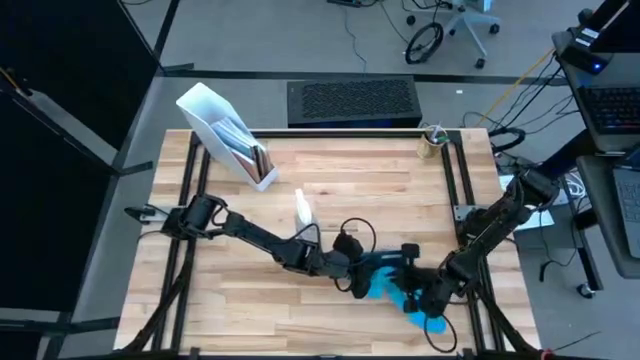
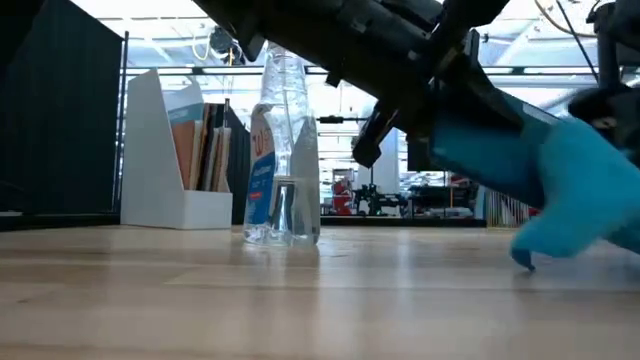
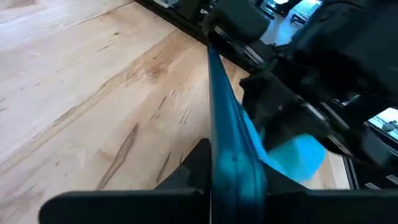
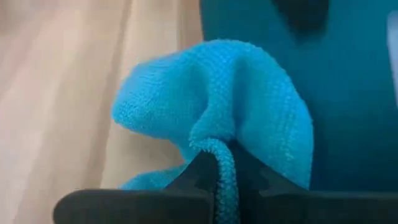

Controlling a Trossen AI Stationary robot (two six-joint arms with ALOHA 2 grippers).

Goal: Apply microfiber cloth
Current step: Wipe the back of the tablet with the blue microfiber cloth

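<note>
A dark teal tablet [image 2: 490, 150] hangs tilted above the table at the near right, and my left gripper [image 1: 352, 278] is shut on it. The sky-blue microfiber cloth [image 4: 211, 99] is bunched in my right gripper [image 1: 415, 298], which is shut on it right beside the tablet. In the right wrist view the cloth lies against the tablet's flat face [image 4: 348, 93]. In the low view the cloth [image 2: 580, 200] bulges below the tablet's lower end, with a tip hanging toward the wood. My left gripper pinches the tablet by one edge [image 3: 227, 180] between its two fingers, one on each flat face. The tablet stands edge-on between the fingers [image 3: 193, 168] and runs away from them, lifted clear of the table and tilted. My right gripper pinches a gathered fold of the cloth [image 4: 221, 158] between its two fingers. The cloth puffs out ahead of the fingers in a rounded bunch, slack, and lies against the tablet's face. Whether its hanging tip [image 2: 525, 262] touches the table, I cannot tell.
A clear spray bottle [image 2: 285, 150] stands upright mid-table, just behind my left arm. A white file holder [image 1: 225, 135] with folders sits at the far left. A small cup with things in it stands at the far right corner. Bare wood spreads across the near left.
</note>
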